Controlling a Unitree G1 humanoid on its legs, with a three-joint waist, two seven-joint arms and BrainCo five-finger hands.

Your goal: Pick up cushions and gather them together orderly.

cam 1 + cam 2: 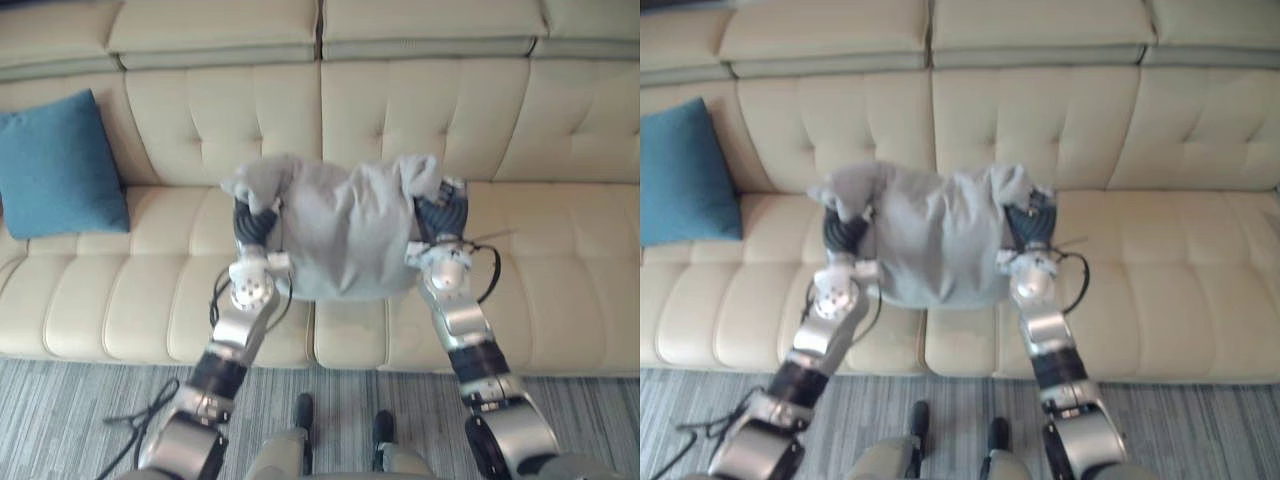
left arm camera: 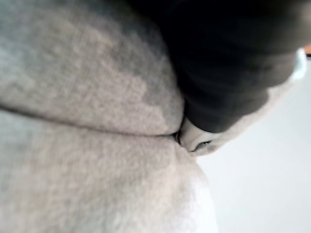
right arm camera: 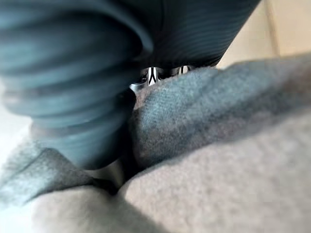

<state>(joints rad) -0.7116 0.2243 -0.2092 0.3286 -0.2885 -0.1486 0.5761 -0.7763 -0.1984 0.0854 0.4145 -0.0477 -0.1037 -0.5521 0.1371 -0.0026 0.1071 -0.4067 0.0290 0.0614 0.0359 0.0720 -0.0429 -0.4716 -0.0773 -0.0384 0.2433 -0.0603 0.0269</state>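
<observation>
I hold a grey cushion (image 1: 345, 235) in the air between both hands, above the middle seat of the cream sofa (image 1: 560, 260). My left hand (image 1: 255, 222) grips its left side and my right hand (image 1: 440, 212) its right side. The cloth bunches up into puckered corners over both. In the left wrist view the grey cloth (image 2: 87, 145) folds tightly against the hand's dark cover (image 2: 228, 63). The right wrist view has the cushion (image 3: 218, 160) creased round that hand (image 3: 73, 87). A blue cushion (image 1: 60, 165) leans upright against the backrest at the sofa's far left.
The sofa has tufted backrests and a wide seat, bare to the right of the held cushion. A grey striped carpet (image 1: 60, 410) runs along the sofa's front edge.
</observation>
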